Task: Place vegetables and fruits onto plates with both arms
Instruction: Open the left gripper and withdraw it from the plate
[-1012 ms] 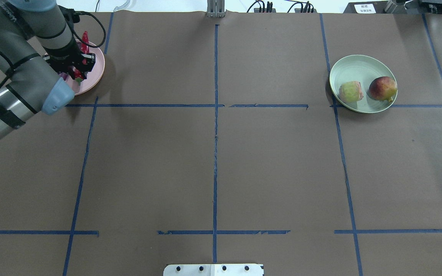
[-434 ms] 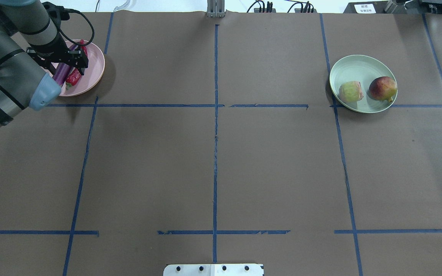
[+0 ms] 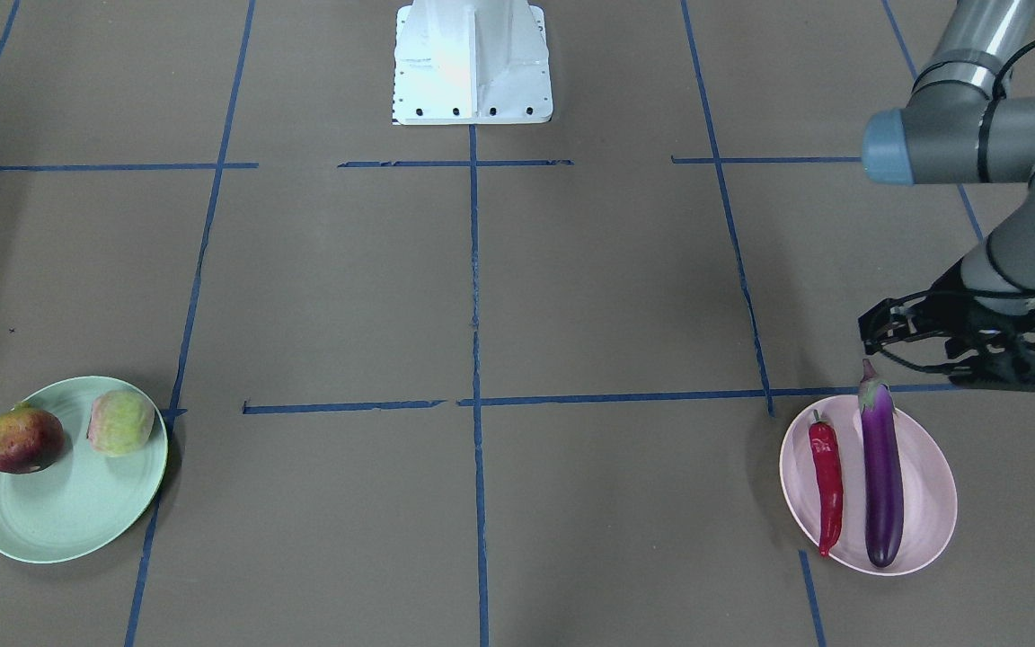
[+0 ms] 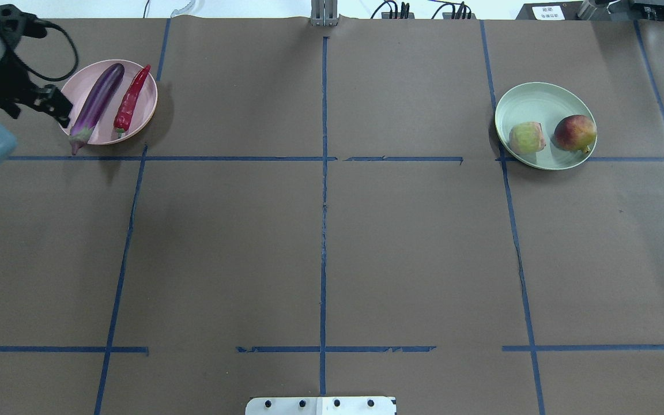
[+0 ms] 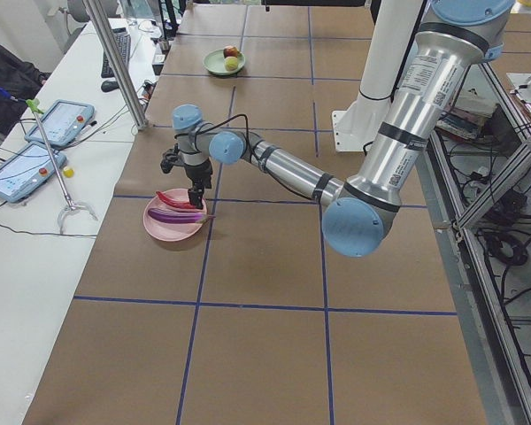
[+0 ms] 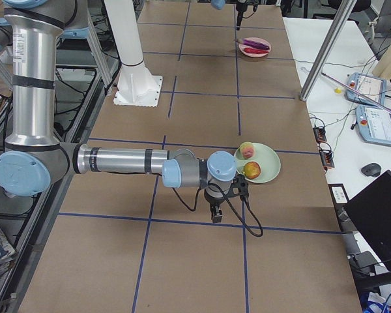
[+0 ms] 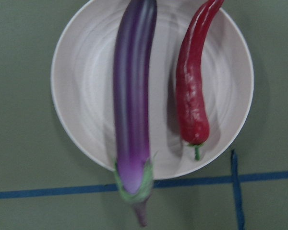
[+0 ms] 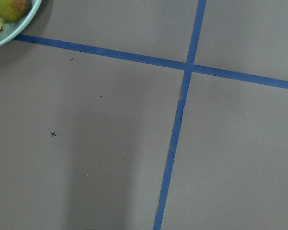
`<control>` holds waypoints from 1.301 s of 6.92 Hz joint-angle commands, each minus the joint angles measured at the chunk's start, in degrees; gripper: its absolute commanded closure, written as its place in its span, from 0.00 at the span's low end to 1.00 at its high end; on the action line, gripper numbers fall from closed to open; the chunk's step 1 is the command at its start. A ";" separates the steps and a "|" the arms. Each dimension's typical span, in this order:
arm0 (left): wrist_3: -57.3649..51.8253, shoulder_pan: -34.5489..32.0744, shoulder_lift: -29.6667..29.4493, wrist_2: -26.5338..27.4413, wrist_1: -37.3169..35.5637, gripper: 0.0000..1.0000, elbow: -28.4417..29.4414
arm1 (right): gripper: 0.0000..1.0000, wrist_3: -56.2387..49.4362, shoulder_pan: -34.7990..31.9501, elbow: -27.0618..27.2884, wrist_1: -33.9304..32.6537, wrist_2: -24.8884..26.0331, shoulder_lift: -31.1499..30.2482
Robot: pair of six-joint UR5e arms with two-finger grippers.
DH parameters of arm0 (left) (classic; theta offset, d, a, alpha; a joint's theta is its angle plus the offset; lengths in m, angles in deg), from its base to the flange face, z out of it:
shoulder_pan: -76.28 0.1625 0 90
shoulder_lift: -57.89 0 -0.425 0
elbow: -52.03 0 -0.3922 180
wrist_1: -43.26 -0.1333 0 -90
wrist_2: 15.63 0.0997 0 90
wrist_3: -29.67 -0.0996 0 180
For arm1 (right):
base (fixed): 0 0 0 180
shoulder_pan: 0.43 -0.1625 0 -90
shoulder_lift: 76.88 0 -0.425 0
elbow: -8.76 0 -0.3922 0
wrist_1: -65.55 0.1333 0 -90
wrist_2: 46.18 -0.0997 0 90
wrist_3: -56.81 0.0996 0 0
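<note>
Eggplant (image 4: pixel 95 101) and chili pepper (image 4: pixel 131 99) lie parallel on the pink plate (image 4: pixel 144 112), long axes pointing away from the robot, eggplant stem overhanging the near rim — your left gripper (image 4: pixel 58 109), spread and empty, hangs just beside that stem end; the right gripper (image 6: pixel 216 214) is empty too, but whether it is open or closed you cannot tell.

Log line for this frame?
left hand empty | eggplant, chili on pink plate | red fruit, pale fruit on green plate | right hand empty

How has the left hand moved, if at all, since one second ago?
Yes. In the overhead view the left hand has moved left, from above the pink plate to beside its left rim.
</note>
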 commanded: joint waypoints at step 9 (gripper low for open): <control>-30.15 -26.59 30.60 -8.16 -5.92 0.00 -10.68 | 0.00 0.14 -0.10 0.04 0.00 0.00 -0.24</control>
